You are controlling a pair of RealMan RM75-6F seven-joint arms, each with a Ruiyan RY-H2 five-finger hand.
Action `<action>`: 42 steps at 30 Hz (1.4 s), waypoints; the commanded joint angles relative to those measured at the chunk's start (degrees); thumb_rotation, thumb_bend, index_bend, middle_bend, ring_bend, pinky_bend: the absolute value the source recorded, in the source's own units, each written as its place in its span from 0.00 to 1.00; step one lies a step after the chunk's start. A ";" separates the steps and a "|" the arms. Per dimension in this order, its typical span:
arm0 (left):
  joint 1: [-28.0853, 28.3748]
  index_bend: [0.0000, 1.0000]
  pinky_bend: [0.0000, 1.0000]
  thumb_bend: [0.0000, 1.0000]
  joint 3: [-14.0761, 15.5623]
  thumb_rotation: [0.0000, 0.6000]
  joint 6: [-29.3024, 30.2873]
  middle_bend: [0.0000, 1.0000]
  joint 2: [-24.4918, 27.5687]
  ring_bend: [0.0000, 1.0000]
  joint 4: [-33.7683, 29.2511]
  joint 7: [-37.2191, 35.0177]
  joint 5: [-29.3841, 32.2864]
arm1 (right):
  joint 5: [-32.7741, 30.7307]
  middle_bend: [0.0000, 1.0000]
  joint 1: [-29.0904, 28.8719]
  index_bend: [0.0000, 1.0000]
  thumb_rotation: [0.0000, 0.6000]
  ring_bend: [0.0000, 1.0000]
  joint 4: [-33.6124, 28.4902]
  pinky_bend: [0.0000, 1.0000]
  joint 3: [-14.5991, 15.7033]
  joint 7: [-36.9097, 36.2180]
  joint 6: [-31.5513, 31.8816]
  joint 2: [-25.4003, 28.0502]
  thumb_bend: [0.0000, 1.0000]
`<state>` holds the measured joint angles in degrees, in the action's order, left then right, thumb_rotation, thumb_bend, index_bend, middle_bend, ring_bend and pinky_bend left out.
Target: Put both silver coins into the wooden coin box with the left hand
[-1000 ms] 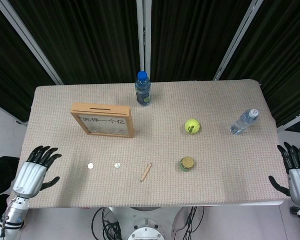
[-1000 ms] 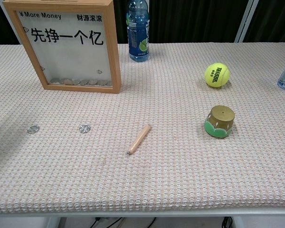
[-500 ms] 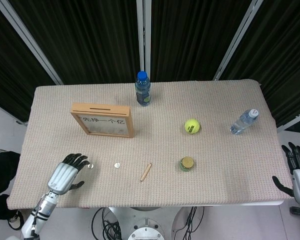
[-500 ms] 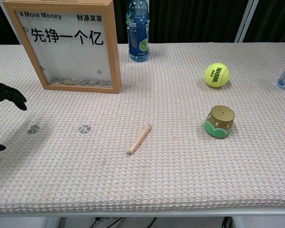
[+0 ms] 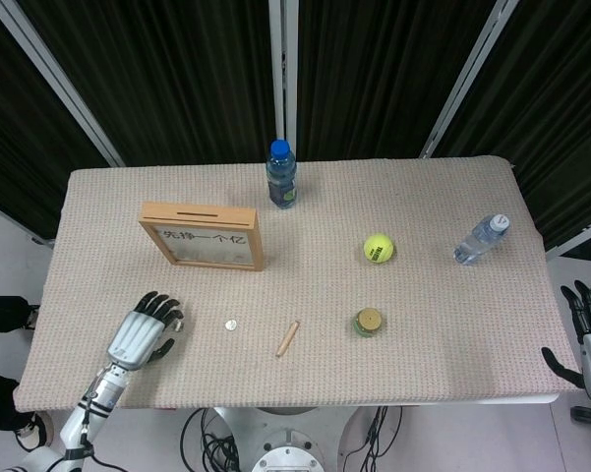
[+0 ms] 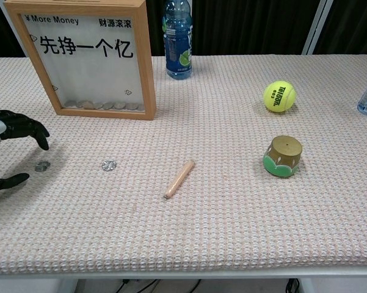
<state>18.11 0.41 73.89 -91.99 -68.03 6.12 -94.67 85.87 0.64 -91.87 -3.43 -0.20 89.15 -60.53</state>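
Left hand has moved in over the near silver coin, fingers spread and empty, no pinch yet; second coin and coin box untouched.

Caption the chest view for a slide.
Left hand poised open over the nearer silver coin, a second coin beside it, wooden coin box behind.

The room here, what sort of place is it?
Probably a robot test lab: a cloth-covered table ringed by black curtains, loose cables under it, and the robot's left hand over odd props.
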 commanded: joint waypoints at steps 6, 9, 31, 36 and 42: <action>0.28 0.38 0.14 0.33 0.57 1.00 -0.78 0.22 -0.67 0.13 0.75 -1.00 1.05 | -0.09 0.00 -0.08 0.00 1.00 0.00 0.43 0.00 -0.06 -0.32 -0.22 -0.30 0.18; 0.37 0.38 0.14 0.33 0.89 1.00 -1.05 0.22 -0.83 0.13 0.76 -1.15 1.28 | -0.27 0.00 -0.04 0.00 1.00 0.00 0.68 0.00 -0.06 -0.54 -0.31 -0.40 0.18; 0.80 0.37 0.14 0.32 1.16 1.00 -1.78 0.21 -1.57 0.13 1.41 -2.16 3.52 | 0.19 0.00 -0.09 0.00 1.00 0.00 2.17 0.00 0.26 -1.10 -0.69 -1.41 0.18; 0.89 0.37 0.14 0.32 1.29 1.00 -1.95 0.22 -1.72 0.13 1.58 -2.03 3.75 | 0.33 0.00 -0.14 0.00 1.00 0.00 2.34 0.00 0.23 -1.17 -0.63 -1.55 0.18; 0.94 0.37 0.14 0.32 1.31 1.00 -2.00 0.22 -2.00 0.13 2.02 -1.93 4.10 | 0.43 0.00 -0.08 0.00 1.00 0.00 2.41 0.00 0.21 -1.35 -0.44 -1.52 0.18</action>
<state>19.05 1.72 71.89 -93.99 -66.00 4.18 -90.56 86.31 0.55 -89.46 -3.22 -1.54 88.71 -62.05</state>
